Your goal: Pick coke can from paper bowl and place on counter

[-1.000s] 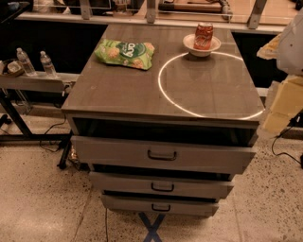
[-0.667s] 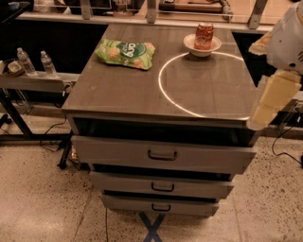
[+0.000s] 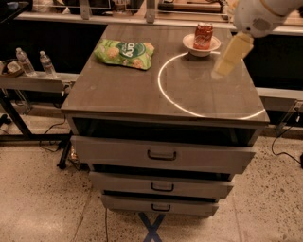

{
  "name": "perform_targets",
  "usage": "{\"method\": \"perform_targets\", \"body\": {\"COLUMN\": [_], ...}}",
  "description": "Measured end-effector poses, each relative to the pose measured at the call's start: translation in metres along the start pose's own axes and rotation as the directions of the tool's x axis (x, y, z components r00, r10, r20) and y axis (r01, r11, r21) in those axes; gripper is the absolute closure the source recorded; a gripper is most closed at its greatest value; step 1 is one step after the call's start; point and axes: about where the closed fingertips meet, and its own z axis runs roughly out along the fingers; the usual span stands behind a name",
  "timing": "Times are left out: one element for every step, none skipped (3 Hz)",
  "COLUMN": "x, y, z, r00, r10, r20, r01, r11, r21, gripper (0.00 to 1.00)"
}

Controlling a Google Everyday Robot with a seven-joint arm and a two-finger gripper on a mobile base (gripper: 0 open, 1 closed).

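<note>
The red coke can (image 3: pixel 203 35) stands upright in the white paper bowl (image 3: pixel 190 44) at the far right of the grey-brown counter (image 3: pixel 128 90). A bright ring reflection lies on the counter in front of the bowl. My gripper (image 3: pixel 228 57), cream-coloured and blurred, hangs from the white arm (image 3: pixel 258 14) at the top right. It hovers above the counter's right side, just right of and in front of the bowl, and does not touch the can.
A green snack bag (image 3: pixel 125 53) lies at the counter's far left. Three grey drawers (image 3: pixel 162 155) sit slightly pulled out below. Two water bottles (image 3: pixel 46 64) stand on a low shelf at left. A blue X (image 3: pixel 152 227) marks the floor.
My arm and gripper have swung in from the right edge, up and left over the counter, toward the bowl. The can, bowl and bag have not moved.
</note>
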Motion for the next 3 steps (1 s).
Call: {"method": "perform_targets", "body": {"x": [-0.01,-0.01,0.001], "y": [-0.024,-0.024,-0.036], "z": [0.0,0.0,0.012], "r00": [0.999,0.999,0.996], "r10": [-0.002,-0.002,0.064], "r20": [0.037,0.037,0.064], "r01": [0.0,0.0,-0.069], "r11": [0.9989,0.9989,0.9948], "r21": [0.046,0.046,0.075], "gripper": [0.0,0.0,0.0]}}
